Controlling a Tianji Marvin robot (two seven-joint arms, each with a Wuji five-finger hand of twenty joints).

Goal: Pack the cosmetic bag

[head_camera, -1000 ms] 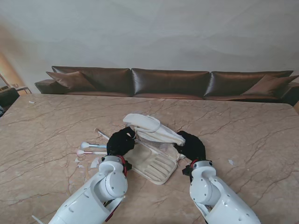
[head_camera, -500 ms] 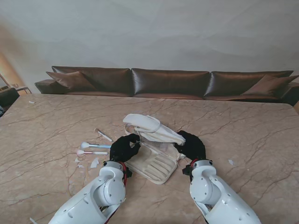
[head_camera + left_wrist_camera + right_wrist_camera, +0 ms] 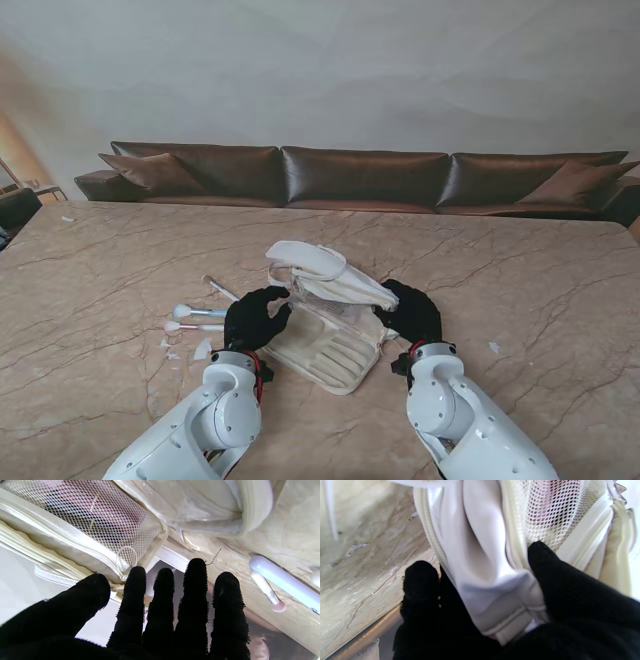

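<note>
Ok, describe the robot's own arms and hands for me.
Both arms are glossy white, built of rounded, bulbous shells. The left arm and the right arm each end in a wrist with a red ring and dark fittings. The left hand and right hand are five-fingered and covered in black knitted gloves whose fingers show tiny nubs.

Setting. A beige marble-patterned table top (image 3: 520, 290) with dark veining fills the foreground. Beyond its far edge stands a long brown leather sofa (image 3: 365, 178) of three back cushions, with a loose cushion (image 3: 143, 168) at its left end and another at its right. A plain off-white wall (image 3: 330, 70) rises behind. A dark object, possibly a side table (image 3: 18, 205), shows at far left.
</note>
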